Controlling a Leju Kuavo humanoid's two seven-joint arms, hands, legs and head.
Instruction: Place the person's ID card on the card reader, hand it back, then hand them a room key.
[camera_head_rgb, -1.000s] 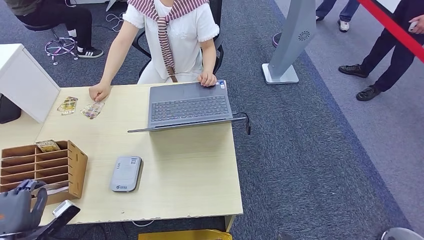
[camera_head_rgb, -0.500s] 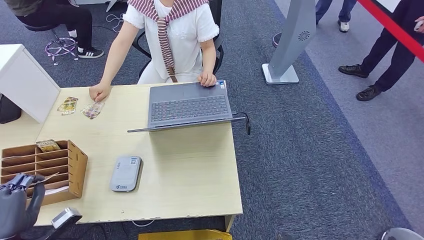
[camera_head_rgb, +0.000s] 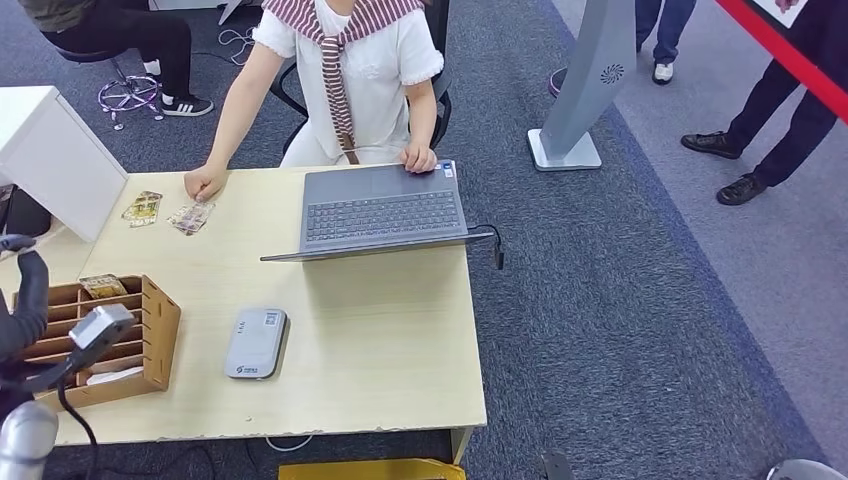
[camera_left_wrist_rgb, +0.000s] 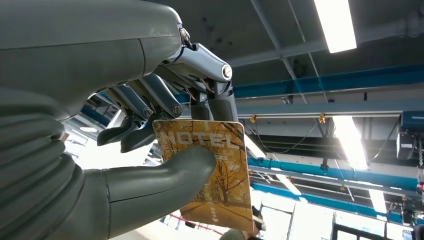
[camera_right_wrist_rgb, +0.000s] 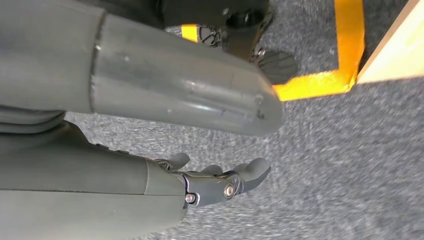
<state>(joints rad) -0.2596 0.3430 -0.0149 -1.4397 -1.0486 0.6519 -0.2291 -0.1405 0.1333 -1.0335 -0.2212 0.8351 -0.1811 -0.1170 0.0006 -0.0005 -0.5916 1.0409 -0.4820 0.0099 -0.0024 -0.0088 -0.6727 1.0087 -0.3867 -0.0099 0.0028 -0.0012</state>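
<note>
My left hand (camera_left_wrist_rgb: 150, 125) pinches a yellow-brown room key card (camera_left_wrist_rgb: 220, 175) printed HOTEL between thumb and fingers, held up toward the ceiling. In the head view this hand (camera_head_rgb: 24, 300) is raised at the table's far left, above the wooden card rack (camera_head_rgb: 150, 335). The grey card reader (camera_head_rgb: 255, 343) lies flat on the table with nothing on it. Two small cards (camera_head_rgb: 142, 208) (camera_head_rgb: 188, 217) lie at the far side, the second under the seated person's hand (camera_head_rgb: 203, 184). My right hand (camera_right_wrist_rgb: 215, 182) hangs over the carpet, fingers loose, holding nothing.
An open grey laptop (camera_head_rgb: 380, 210) sits in front of the person (camera_head_rgb: 345, 70), whose other hand rests on its corner. A white box (camera_head_rgb: 55, 160) stands at the table's left end. Another card (camera_head_rgb: 100, 287) sits in the rack's back slot. People stand on the carpet at the right.
My left hand has risen from the lower left corner to above the wooden rack, turning upward with the card. The head view has shifted slightly.
</note>
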